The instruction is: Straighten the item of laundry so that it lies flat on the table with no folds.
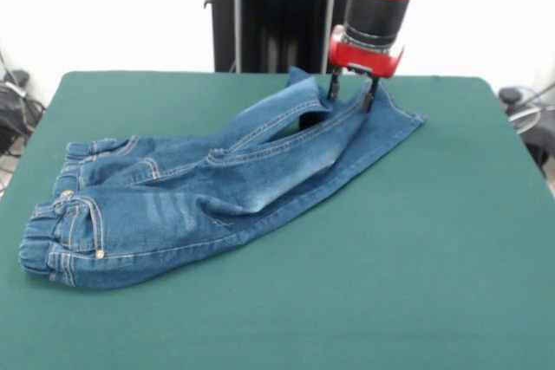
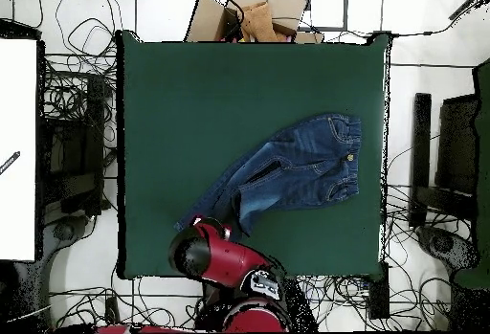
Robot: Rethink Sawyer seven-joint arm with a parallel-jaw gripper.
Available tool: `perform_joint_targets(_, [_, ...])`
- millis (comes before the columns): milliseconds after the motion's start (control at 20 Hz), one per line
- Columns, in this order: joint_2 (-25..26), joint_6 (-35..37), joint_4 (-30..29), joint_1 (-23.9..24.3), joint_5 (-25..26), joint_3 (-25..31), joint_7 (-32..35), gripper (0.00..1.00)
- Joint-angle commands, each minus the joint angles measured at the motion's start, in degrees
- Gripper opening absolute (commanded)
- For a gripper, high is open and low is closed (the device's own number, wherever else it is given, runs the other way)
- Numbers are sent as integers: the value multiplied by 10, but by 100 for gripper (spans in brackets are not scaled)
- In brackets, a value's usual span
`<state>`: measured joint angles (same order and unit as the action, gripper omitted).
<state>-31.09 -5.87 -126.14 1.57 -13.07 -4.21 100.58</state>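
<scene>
The small blue denim jeans [image 1: 208, 192] lie on the green table [image 1: 416, 240], the gathered waistband at the front left and the legs running to the back right. The legs overlap, and the upper one is creased and twisted. My gripper [image 1: 351, 93] stands at the leg ends near the far edge, its fingers [image 1: 333, 88] apart and their tips down on the denim. In the overhead view the jeans [image 2: 287, 167] lie right of centre on the table [image 2: 191, 91], and the red arm [image 2: 215, 254] covers the gripper.
The robot's black pedestal [image 1: 277, 10] stands behind the table's far edge. Cardboard boxes [image 2: 254, 14] sit off the table's top edge in the overhead view. Cables [image 2: 72, 100] and equipment lie around the table's sides.
</scene>
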Motion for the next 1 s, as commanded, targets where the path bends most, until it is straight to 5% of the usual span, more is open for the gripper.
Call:
perform_joint_targets(50, [29, -23, 64, 19, -17, 42, 120, 100])
perform_joint_targets(1000, [83, -50, 120, -3, -49, 45, 142, 100])
